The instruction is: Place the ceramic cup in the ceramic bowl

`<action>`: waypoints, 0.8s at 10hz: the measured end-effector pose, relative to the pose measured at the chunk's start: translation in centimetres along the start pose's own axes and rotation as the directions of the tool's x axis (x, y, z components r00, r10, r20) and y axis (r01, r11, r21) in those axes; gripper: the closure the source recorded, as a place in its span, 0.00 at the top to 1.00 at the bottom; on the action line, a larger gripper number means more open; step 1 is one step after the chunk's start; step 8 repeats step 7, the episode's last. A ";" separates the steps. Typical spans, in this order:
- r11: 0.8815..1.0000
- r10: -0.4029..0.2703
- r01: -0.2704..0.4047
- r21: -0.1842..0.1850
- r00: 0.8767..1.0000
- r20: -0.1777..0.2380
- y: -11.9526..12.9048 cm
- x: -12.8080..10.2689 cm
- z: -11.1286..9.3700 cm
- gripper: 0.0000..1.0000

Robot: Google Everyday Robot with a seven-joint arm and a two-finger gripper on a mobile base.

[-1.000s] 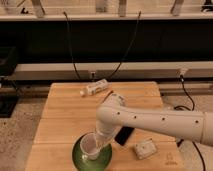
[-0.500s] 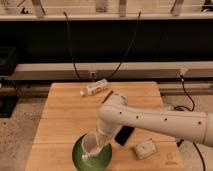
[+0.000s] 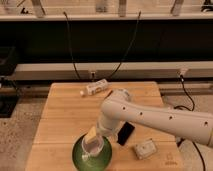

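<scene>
One cup (image 3: 93,144), one bowl (image 3: 80,155), one bottle (image 3: 96,88), one pincer (image 3: 93,137).

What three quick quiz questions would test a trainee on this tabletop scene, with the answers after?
1. True or false: the ceramic cup is over the ceramic bowl.
2. What lies at the table's far edge: (a) white bottle, (b) spoon, (c) plate?
3. Which dark flat object lies right of the bowl?

Key:
1. True; the gripper is at the cup, above the bowl.
2. (a).
3. The black phone-like slab, beside a small pale packet.
</scene>
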 end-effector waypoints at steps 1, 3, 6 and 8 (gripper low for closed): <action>1.000 0.005 -0.005 0.000 1.000 -0.009 -0.1 0.3 -1.0 0.80; 1.000 0.016 -0.017 -0.003 0.999 -0.034 -0.1 0.8 -2.4 0.80; 1.000 0.019 -0.019 0.000 0.999 -0.041 -0.2 0.8 -2.7 0.80; 1.000 0.020 -0.020 0.000 0.999 -0.038 -0.1 0.8 -2.5 0.80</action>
